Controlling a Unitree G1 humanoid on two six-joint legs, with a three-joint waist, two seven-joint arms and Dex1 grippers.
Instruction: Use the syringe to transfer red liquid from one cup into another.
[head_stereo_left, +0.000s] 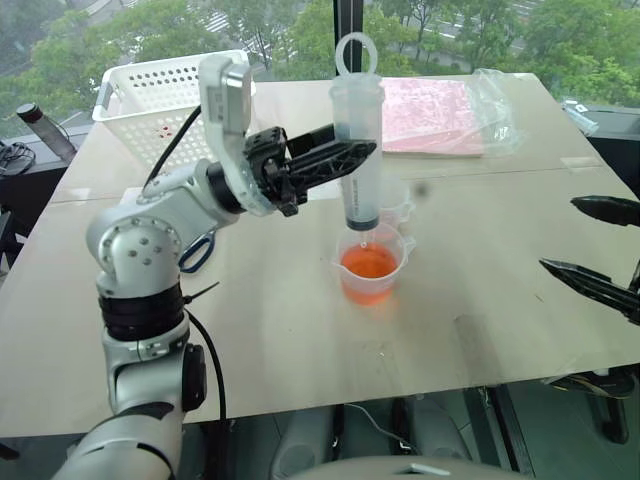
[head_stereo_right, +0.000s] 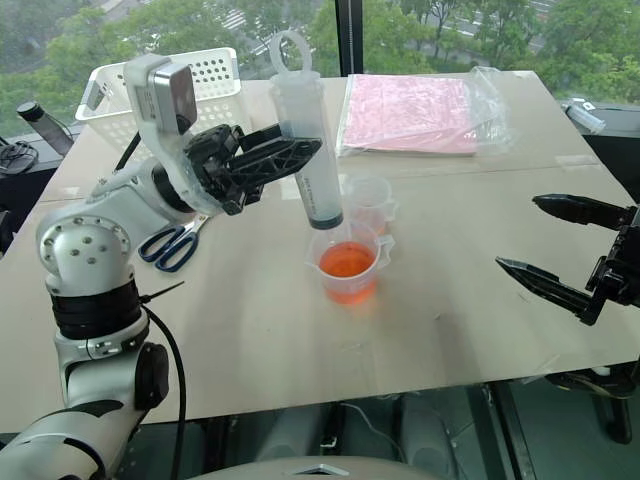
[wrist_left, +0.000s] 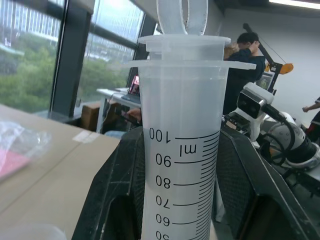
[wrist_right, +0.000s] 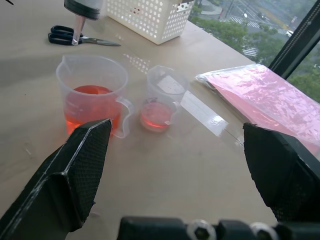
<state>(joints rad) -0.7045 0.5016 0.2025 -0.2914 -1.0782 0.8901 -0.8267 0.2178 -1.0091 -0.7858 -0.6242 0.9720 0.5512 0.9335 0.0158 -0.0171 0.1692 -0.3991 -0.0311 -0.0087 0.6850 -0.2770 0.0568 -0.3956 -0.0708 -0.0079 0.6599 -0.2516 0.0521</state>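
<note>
Now syringe (head_stereo_left: 358, 150) upright, tip down over larger cup (head_stereo_left: 372, 262).

Upright syringe (head_stereo_left: 358, 150) above larger cup (head_stereo_left: 372, 262), red liquid (head_stereo_left: 369, 263)

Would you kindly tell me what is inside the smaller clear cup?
The smaller cup holds a shallow layer of red liquid; in the head views the syringe partly covers it.

Colours and patterns on the pale beige bench (head_stereo_left: 300, 360)

Clear plastic syringe (head_stereo_left: 358, 150): black printed graduations, dark plunger seal. Larger clear spouted cup (head_stereo_left: 371, 265): translucent orange-red liquid (head_stereo_left: 369, 264); smaller clear cup (wrist_right: 162, 97) shows a shallow red layer. White perforated basket (head_stereo_left: 160, 95) at far left corner, blue-handled scissors (head_stereo_right: 172, 243) near left edge, pink sheet in clear wrap (head_stereo_left: 432, 115) at far edge. Gripper fingers (wrist_right: 80, 165) black, mesh-textured.
</note>
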